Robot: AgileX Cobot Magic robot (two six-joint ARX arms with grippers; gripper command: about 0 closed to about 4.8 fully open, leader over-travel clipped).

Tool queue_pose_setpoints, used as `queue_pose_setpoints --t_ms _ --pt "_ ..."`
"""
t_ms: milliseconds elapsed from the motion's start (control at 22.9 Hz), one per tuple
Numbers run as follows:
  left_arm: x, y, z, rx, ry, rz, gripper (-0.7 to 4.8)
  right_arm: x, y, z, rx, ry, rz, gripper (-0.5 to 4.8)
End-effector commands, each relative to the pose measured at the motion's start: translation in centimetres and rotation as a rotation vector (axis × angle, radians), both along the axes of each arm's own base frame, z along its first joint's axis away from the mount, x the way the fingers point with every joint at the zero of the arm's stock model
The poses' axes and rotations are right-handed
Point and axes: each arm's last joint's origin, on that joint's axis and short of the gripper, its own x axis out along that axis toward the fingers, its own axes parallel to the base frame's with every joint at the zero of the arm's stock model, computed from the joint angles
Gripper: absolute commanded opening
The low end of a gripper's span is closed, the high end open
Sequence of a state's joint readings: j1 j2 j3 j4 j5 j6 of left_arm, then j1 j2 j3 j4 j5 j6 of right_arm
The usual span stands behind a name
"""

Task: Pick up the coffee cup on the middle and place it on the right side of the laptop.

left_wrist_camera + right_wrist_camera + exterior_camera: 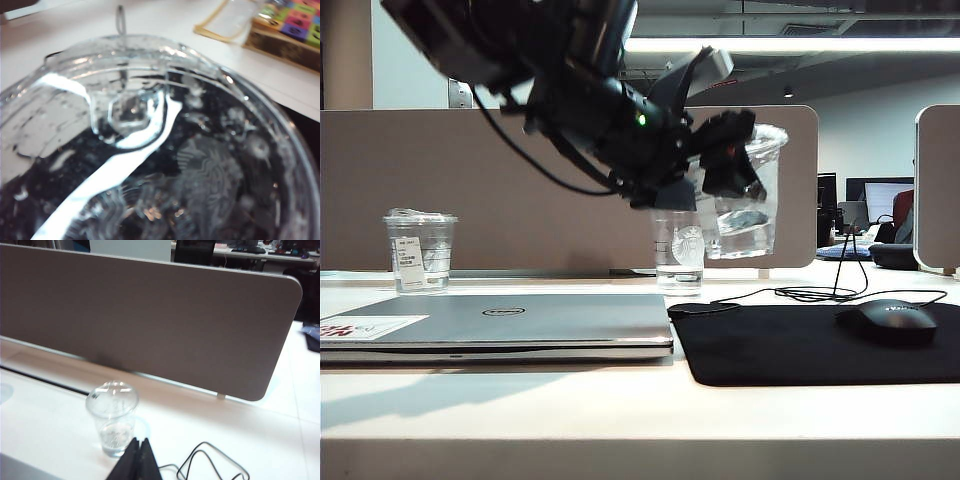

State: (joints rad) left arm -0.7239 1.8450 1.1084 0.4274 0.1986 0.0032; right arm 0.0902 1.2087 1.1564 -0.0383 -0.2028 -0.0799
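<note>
At far left a labelled cup [420,252] stands behind the laptop [500,325], well clear of any fingers. Next, the left gripper [728,152] holds the coffee cup [748,195] aloft, its fingers [732,170] clamped on the cup's side, tilting it. The grip is likely kept high so the cup clears the taller logo cup [678,250] standing below and behind. Under the held cup lies the black mouse pad [800,345], right of the laptop, the probable landing spot. The right gripper [136,460] points its tips, pressed together, toward the logo cup.
</note>
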Motion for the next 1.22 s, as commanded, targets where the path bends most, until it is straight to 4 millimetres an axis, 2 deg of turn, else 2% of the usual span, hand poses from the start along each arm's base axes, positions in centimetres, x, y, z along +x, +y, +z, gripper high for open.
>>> queue_pose_setpoints --t_ms 44,131,305,349,480,567,916,1047,1221 --pt "0.9 -0.6 -1.7 -0.032 -0.012 0.027 3.01 -0.6 -0.1 0.0 -0.008 0.037 -0.003 -0.04" --pt "1.3 -0.9 -3.4 -0.045 0.012 0.036 3.01 -0.6 -0.1 -0.2 -0.013 0.056 -0.002 -0.04" --pt "1.5 -1.2 -5.2 -0.027 0.05 0.04 3.11 -0.6 -0.2 -0.2 -0.019 0.064 -0.046 -0.04" --pt "1.5 -1.2 -5.3 -0.024 0.053 0.039 3.17 -0.6 -0.2 -0.3 -0.02 0.066 -0.047 -0.04" --pt "1.5 -1.2 -5.6 -0.013 0.065 0.039 4.05 -0.6 -0.2 -0.3 -0.02 0.07 -0.049 -0.04" --pt "1.5 -1.2 -5.6 -0.011 0.067 0.039 4.37 -0.6 -0.2 -0.3 -0.02 0.07 -0.049 -0.04" --pt "0.9 -1.1 -6.5 0.069 0.158 0.01 4.42 -0.6 -0.2 -0.3 -0.02 0.07 -0.05 -0.04" --pt "0.0 -1.1 -6.2 0.128 0.213 0.007 4.68 -0.6 -0.2 -0.3 -0.02 0.07 -0.049 -0.04" --pt "-1.3 -0.9 -3.8 0.169 0.212 0.043 4.71 -0.8 -0.2 -0.2 -0.02 0.067 -0.049 -0.04"
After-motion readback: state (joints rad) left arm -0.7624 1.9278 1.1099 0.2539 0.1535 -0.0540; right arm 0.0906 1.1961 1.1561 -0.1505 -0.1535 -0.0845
